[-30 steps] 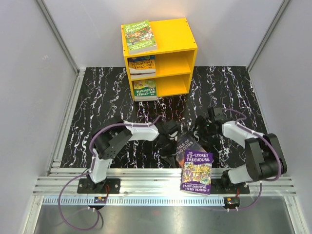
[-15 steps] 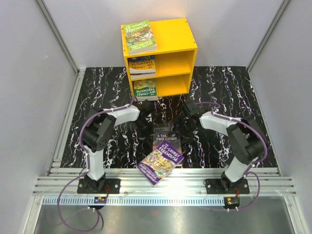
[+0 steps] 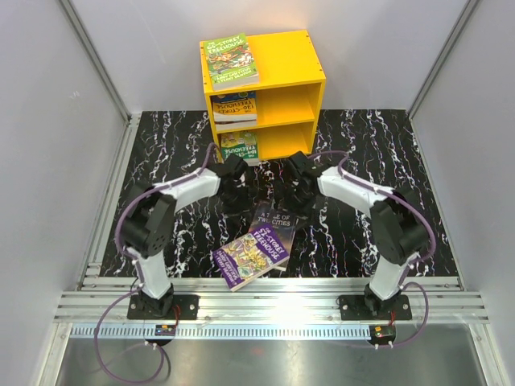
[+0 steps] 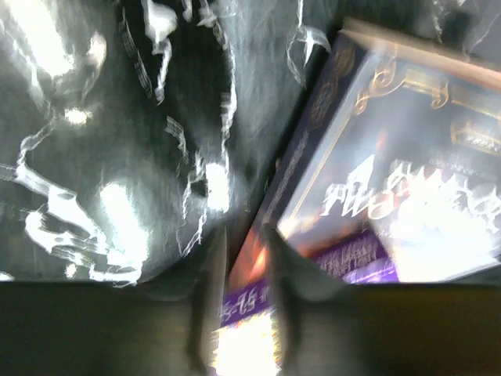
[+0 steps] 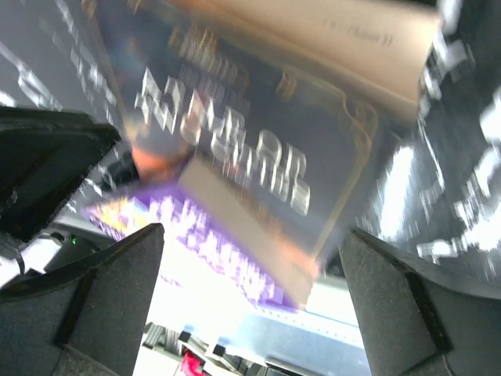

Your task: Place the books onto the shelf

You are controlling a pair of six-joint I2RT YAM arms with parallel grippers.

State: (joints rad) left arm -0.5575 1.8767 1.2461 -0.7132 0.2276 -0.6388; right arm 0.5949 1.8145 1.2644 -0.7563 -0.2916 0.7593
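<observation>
Left gripper: fingers narrowly apart, gripping nothing, over the left edge of the dark "Tale of Two Cities" book, which lies partly under a purple Treehouse book. Right gripper: fingers wide apart above both. Black marbled table; yellow shelf behind; pale walls.
</observation>
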